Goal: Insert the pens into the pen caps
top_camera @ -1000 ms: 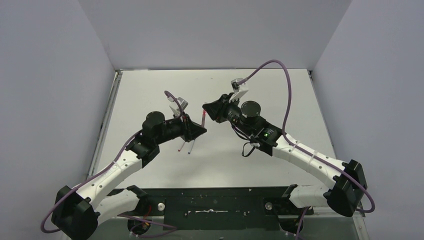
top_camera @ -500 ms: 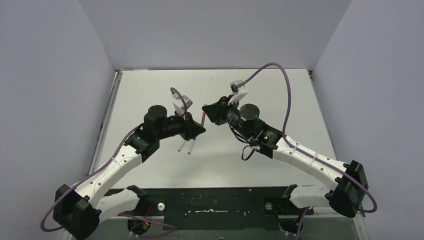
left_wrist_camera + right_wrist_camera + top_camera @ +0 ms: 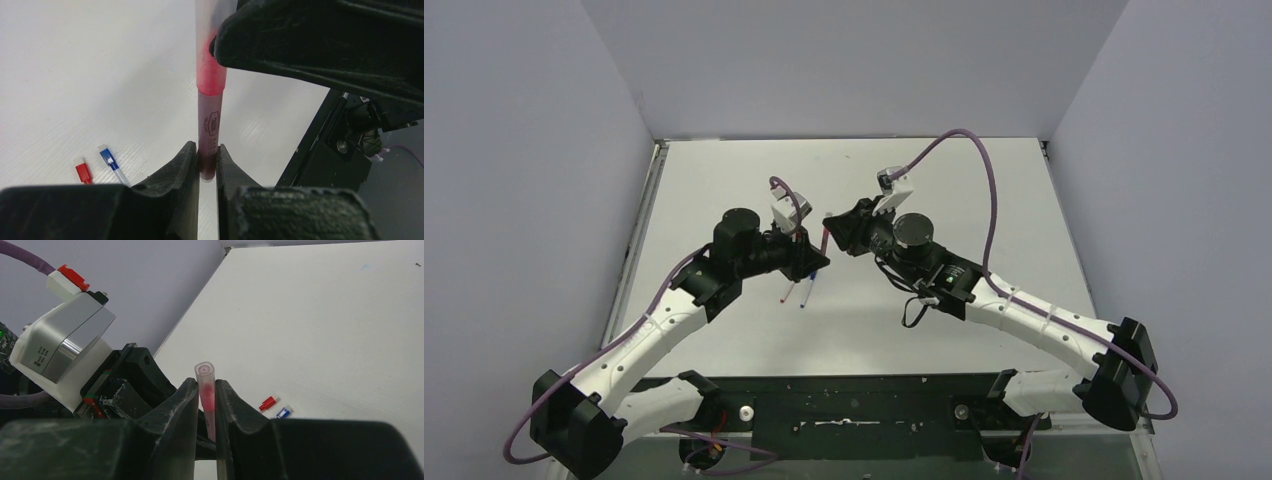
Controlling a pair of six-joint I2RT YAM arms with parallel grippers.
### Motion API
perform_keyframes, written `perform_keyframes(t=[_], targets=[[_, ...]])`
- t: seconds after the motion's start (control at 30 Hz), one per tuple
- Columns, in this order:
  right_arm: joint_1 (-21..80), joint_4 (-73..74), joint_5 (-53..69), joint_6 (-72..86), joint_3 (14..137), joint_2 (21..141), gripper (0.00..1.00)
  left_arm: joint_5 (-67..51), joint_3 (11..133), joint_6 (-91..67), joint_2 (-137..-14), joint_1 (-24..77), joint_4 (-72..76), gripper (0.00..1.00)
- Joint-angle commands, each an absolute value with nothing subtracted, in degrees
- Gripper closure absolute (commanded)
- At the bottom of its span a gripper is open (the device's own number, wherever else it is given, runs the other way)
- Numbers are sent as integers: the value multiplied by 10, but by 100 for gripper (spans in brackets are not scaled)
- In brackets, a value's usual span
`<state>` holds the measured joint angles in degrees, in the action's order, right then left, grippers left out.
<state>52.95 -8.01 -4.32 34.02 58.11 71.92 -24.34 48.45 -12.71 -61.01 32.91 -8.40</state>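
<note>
My left gripper (image 3: pixel 207 150) is shut on the lower end of the pinkish-red pen (image 3: pixel 209 127), held above the table. The pen's upper end sits inside the pale pink cap (image 3: pixel 210 75), with the red tip showing through it. My right gripper (image 3: pixel 206 385) is shut on that cap (image 3: pixel 205 375). In the top view the left gripper (image 3: pixel 817 263) and right gripper (image 3: pixel 832 236) meet tip to tip around the pen (image 3: pixel 826 238). Two whitish pens lie on the table, one wearing a red cap (image 3: pixel 83 172), one a blue cap (image 3: pixel 108 157).
The two capped pens (image 3: pixel 796 293) lie side by side just below my left gripper. The white table (image 3: pixel 944 180) is walled on three sides. A dark strip (image 3: pixel 854 400) runs along the near edge by the arm bases.
My right gripper has moved slightly down with the cap. The left wrist has drawn back a little. The pens on the table have not moved.
</note>
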Motion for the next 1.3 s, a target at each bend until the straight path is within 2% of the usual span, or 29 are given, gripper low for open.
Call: perform_keyframes(t=[0.0, 0.53, 0.63, 0.67, 0.73, 1.0, 1.27], targets=[[569, -2, 2, 362, 560, 739, 100, -166, 555, -115, -607, 309, 12, 100], [573, 43, -26, 339, 566, 731, 99, -185, 564, -84, -615, 305, -38, 100], [567, 22, -33, 300, 555, 688, 50, -209, 550, -89, -614, 299, -40, 100], [564, 11, -33, 284, 555, 674, 41, -223, 547, -88, -613, 298, -42, 100], [549, 5, -18, 262, 564, 657, 36, -243, 542, -84, -614, 297, -47, 100], [462, -79, 87, 234, 626, 671, 36, -317, 524, -64, -614, 305, -72, 100], [452, -100, 128, 229, 682, 734, 40, -331, 517, -62, -607, 313, -76, 100]])
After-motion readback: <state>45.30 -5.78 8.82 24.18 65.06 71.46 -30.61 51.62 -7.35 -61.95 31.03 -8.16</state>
